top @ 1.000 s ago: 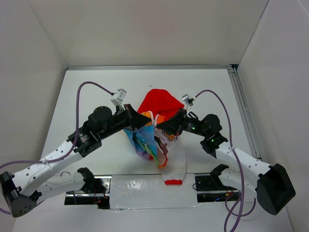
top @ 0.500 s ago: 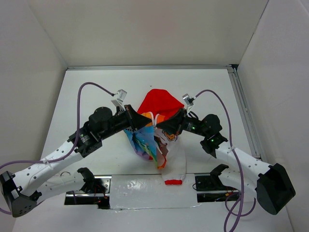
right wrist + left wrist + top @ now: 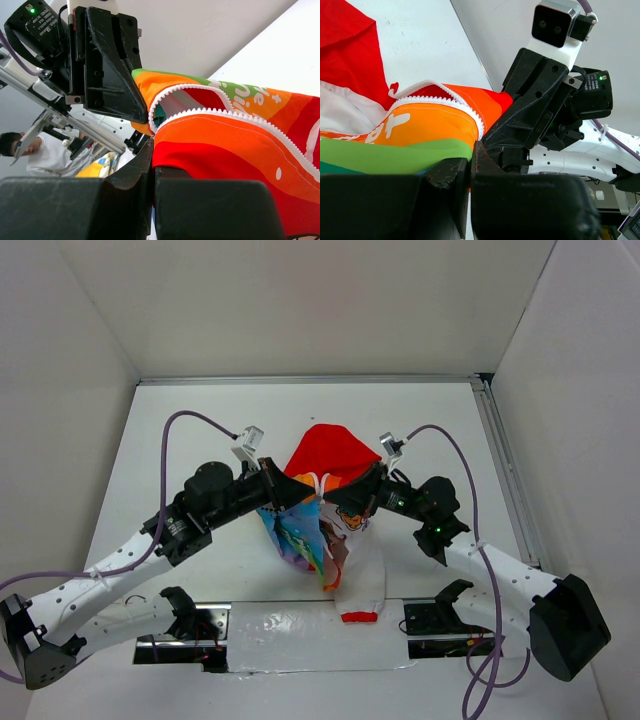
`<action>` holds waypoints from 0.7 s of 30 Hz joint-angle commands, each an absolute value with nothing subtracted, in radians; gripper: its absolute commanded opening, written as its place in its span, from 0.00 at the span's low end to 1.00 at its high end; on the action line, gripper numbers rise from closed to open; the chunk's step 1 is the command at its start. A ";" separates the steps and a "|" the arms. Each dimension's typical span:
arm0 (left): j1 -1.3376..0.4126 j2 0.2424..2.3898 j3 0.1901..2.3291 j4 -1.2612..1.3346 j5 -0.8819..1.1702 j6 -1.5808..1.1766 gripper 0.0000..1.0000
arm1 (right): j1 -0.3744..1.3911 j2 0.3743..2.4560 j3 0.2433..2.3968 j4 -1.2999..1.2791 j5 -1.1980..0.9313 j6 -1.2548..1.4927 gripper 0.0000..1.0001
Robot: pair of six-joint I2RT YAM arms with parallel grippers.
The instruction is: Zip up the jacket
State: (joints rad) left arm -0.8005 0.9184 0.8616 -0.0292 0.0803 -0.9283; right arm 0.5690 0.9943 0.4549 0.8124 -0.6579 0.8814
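Note:
The jacket (image 3: 322, 455) hangs bunched between my two grippers at the table's middle, red hood toward the back, rainbow panels and white lining drooping toward the front. My left gripper (image 3: 291, 492) is shut on the jacket's left front edge; orange and green fabric (image 3: 420, 130) with white zipper teeth (image 3: 440, 100) shows above its jaws. My right gripper (image 3: 342, 497) is shut on the right front edge; orange-red fabric (image 3: 240, 145) and zipper teeth (image 3: 235, 114) show there. The two grippers are close together, facing each other. The zipper is open.
The white table (image 3: 200, 420) has walls on three sides and a metal rail (image 3: 505, 470) along its right edge. A foil-covered strip (image 3: 300, 625) and black mounts lie along the near edge. Purple cables loop above both arms.
Nothing visibly moved.

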 commanded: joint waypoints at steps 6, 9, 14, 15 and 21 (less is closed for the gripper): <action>-0.801 0.897 0.870 0.012 0.078 -0.956 0.00 | 0.571 0.962 0.451 0.874 -0.641 0.858 0.00; -0.801 0.887 0.870 0.005 0.066 -0.972 0.00 | 0.569 0.948 0.443 0.836 -0.643 0.839 0.00; -0.801 0.879 0.859 0.012 0.061 -1.003 0.00 | 0.569 0.933 0.419 0.845 -0.649 0.839 0.00; -0.801 0.876 0.859 0.015 0.058 -1.006 0.00 | 0.569 0.931 0.419 0.842 -0.647 0.838 0.00; -0.801 0.867 0.847 0.043 0.072 -1.031 0.00 | 0.569 0.928 0.410 0.871 -0.650 0.841 0.00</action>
State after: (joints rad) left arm -0.8009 0.8883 0.8482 -0.0334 0.0689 -1.0042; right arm 0.5690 0.9504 0.4129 0.8074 -0.6510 0.8562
